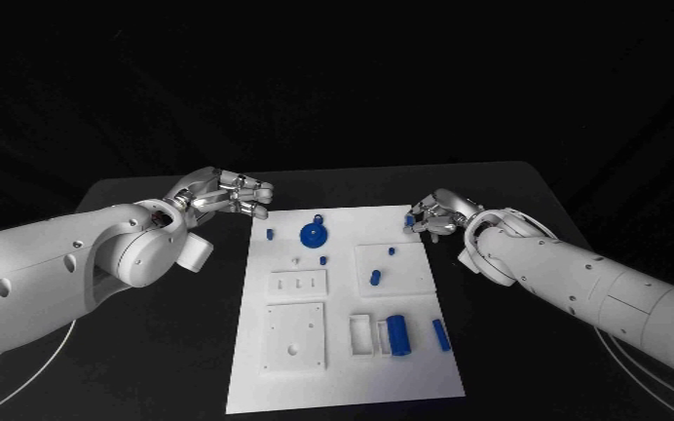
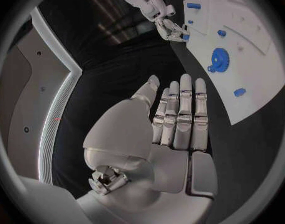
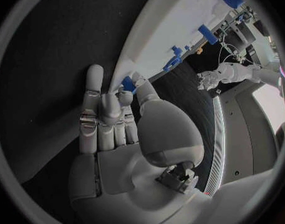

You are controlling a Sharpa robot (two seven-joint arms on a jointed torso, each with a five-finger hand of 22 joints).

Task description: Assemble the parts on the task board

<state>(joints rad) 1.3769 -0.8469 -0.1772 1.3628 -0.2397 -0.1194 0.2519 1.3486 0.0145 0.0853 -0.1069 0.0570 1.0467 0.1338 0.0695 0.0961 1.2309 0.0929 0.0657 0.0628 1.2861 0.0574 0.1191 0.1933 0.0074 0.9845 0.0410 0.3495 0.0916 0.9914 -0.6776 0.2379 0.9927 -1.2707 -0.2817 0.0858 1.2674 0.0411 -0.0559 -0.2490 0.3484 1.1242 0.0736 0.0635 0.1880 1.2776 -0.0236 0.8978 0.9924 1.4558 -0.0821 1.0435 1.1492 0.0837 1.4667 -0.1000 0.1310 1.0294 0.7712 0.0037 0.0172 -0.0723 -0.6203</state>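
Two hands are seen at the far corners of the task board (image 1: 352, 372), which lies flat in the middle of the bench (image 1: 155, 343). The right hand (image 1: 435, 214) is held at the board's far right corner, and a small blue part (image 3: 128, 84) is pinched between its thumb and fingertips, just over the board's edge; it is judged that the piece is being grasped there so that it can be picked up. The left hand (image 1: 225, 192) is kept just off the board's far left corner, over the bare bench, with its fingers stretched out straight and nothing held in them, probably parked there so that the board is left free for the other arm. On the board, the blue gear (image 1: 314, 235) sits near the far edge, and a small blue peg (image 1: 270, 234) lies beside it toward the left edge. A short blue pin (image 1: 375, 278) is seen near the board's middle. Toward the near edge, a blue block (image 1: 397, 333) stands in a walled slot and a blue bar (image 1: 441, 334) lies loose beside it. Whether the pinched part touches the board cannot be told.
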